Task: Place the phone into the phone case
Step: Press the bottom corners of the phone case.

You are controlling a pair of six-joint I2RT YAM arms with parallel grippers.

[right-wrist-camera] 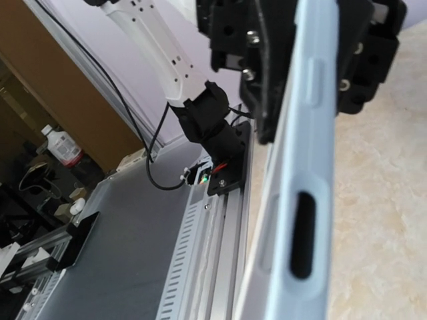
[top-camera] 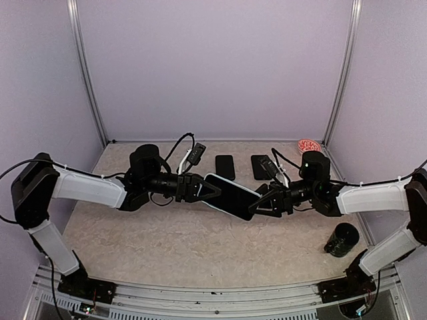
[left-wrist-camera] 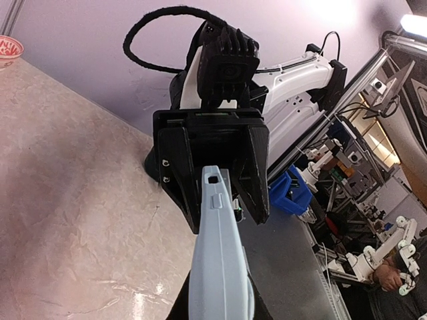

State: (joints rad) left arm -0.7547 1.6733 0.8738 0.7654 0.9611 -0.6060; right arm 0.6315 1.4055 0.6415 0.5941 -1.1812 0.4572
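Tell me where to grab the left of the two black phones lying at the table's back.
Long edges, mid-length, coming straight down. The black phone lies flat, long axis pointing away from the arms, so only its narrow width should fit between jaws. Needs a free arm: left gripper and right gripper both clamp the light-blue phone case.

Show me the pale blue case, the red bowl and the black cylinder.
pale blue case [left-wrist-camera: 217, 260], left wrist view, its side edge
red bowl [top-camera: 307, 144], top view, patterned inside
black cylinder [top-camera: 342, 241], top view, side wall
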